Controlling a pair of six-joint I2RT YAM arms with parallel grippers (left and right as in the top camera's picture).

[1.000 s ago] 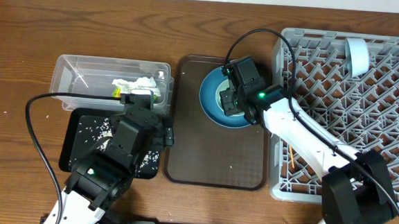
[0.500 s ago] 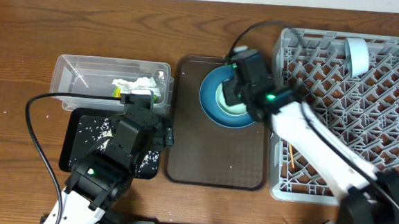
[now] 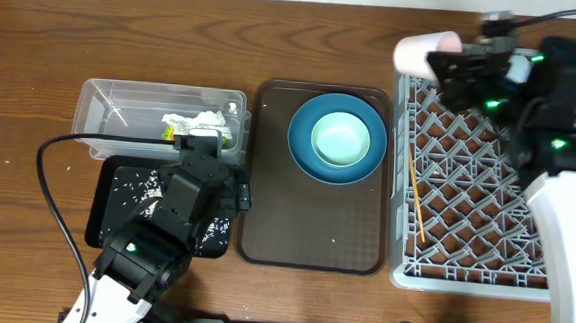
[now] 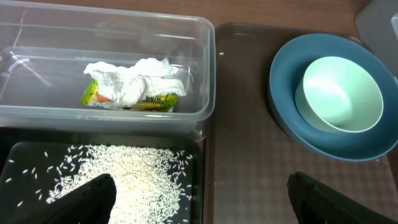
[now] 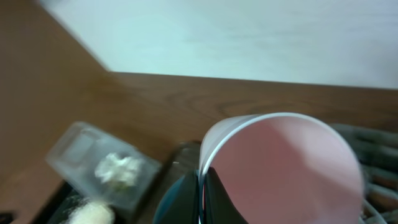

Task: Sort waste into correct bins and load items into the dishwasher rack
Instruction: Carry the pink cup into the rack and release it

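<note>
Right gripper (image 3: 456, 64) clamped on the rim of the white-pink cup (image 3: 422, 52), upper right of frame, at the dishwasher rack's (image 3: 486, 204) upper-left corner. Left gripper (image 4: 202, 202) with fingers apart, lower left, over the black tray (image 4: 25, 158).

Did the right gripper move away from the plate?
Yes. It was over the plate; now the right gripper, holding the cup, is further right, at the rack's far left corner.
</note>
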